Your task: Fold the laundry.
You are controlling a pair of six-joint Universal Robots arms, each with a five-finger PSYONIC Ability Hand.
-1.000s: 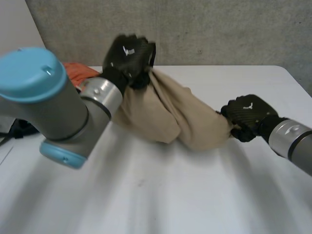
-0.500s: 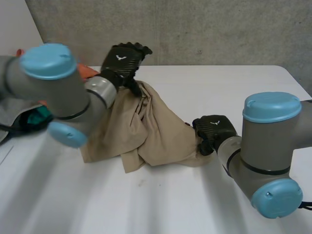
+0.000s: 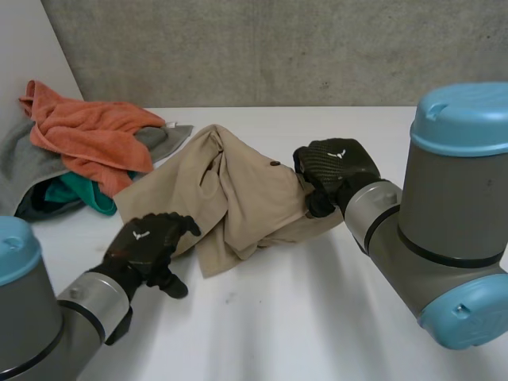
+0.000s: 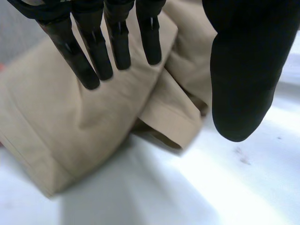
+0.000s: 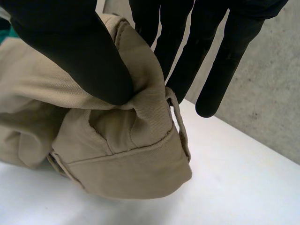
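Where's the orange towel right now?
Head view: the orange towel lies at the far left of the table, on grey and green laundry, beside the tan trousers.

Bright, even light; soft shadow beside beige cloth (image 4: 93,117); glare on table (image 4: 243,187).

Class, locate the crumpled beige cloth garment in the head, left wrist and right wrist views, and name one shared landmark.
Head view: the crumpled beige cloth garment lies mid-table, between left hand and right hand.
Left wrist view: under the left hand's fingertips.
Right wrist view: pinched between the right hand's thumb and fingers.
Shared landmark: the white table beneath it.
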